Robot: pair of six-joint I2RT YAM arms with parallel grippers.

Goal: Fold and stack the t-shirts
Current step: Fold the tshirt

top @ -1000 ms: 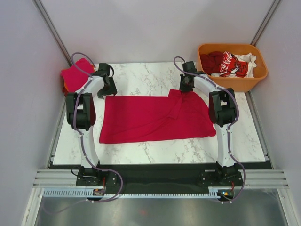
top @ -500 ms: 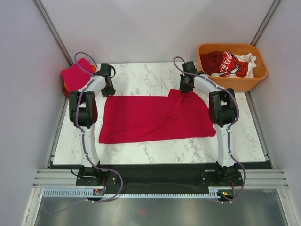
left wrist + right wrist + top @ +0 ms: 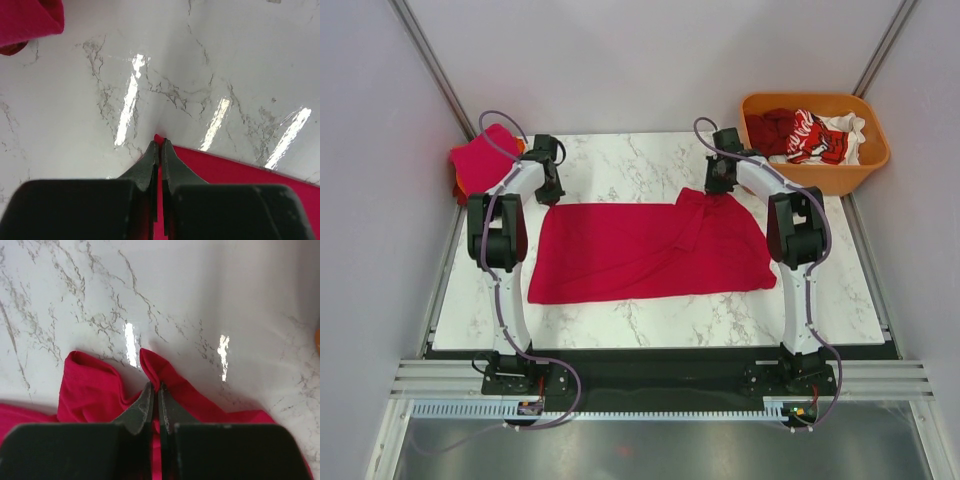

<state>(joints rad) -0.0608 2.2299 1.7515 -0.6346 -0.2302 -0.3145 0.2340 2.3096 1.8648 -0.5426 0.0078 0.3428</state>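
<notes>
Top external view: a plain crimson cloth t-shirt [image 3: 640, 250] lies spread across the middle of the white marble desk [image 3: 620, 160]. The left gripper [image 3: 159, 145] pinches its far-left corner, and the right gripper [image 3: 154, 389] clamps a bunched far-right fold. It's light, limp cloth that is likely to sag, so the far corners look the right hold.

legible text, labels, brands, numbers, signs: the white print on the red t-shirt [image 3: 817, 138] lying in the orange tub [image 3: 752, 105] reads as the Coca-Cola logo in the top view.
</notes>
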